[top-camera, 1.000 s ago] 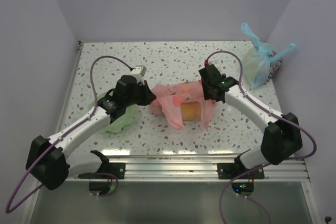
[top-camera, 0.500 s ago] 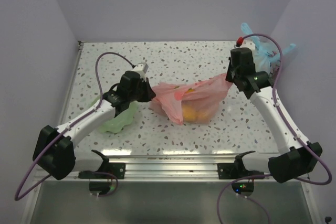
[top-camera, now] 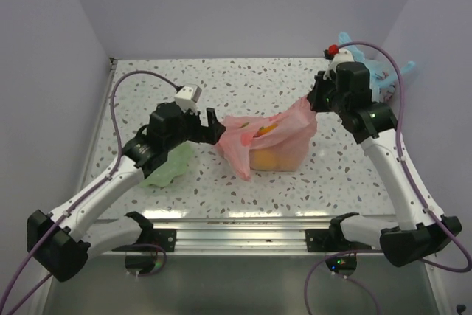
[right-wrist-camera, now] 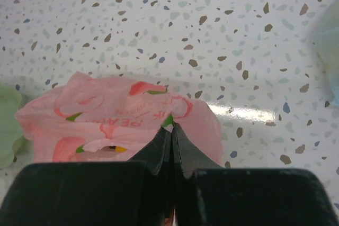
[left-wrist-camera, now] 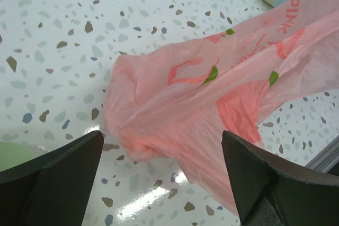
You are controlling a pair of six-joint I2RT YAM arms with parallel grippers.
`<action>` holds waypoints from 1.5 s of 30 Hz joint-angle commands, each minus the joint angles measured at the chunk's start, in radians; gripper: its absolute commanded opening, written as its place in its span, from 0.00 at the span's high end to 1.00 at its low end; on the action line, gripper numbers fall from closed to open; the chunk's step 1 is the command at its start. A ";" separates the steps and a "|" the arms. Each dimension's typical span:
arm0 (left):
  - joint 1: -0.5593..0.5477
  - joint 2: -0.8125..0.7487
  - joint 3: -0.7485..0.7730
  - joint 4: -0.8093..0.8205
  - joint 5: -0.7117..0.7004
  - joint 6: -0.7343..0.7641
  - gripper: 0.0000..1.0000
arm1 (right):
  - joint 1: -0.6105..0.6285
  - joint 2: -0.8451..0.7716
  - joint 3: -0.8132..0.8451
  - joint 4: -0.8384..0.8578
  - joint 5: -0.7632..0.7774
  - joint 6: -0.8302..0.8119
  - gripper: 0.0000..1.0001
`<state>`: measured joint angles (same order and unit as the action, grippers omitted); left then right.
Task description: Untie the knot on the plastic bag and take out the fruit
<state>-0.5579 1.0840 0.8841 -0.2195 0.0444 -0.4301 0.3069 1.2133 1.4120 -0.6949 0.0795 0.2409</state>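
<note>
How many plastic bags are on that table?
2. A pink plastic bag lies mid-table, its right edge pinched by the right gripper; a light blue bag sits in the far right corner. The pale green thing under the left arm is partly hidden.
</note>
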 commanded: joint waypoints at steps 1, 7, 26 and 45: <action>-0.081 -0.001 0.085 0.008 -0.067 0.120 0.00 | 0.001 -0.043 -0.002 0.038 -0.099 -0.049 1.00; -0.232 0.175 0.226 -0.003 -0.150 0.159 0.00 | 0.008 -0.061 -0.011 0.043 -0.115 -0.066 1.00; -0.310 0.418 0.374 0.060 -0.094 0.243 0.00 | 0.017 -0.113 -0.077 0.044 -0.107 -0.069 1.00; -0.295 0.525 0.331 0.054 -0.393 0.215 0.10 | 0.017 -0.141 -0.071 0.018 -0.058 -0.092 1.00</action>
<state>-0.8730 1.6276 1.2251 -0.1932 -0.2413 -0.1978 0.3206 1.1049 1.3327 -0.6811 -0.0139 0.1772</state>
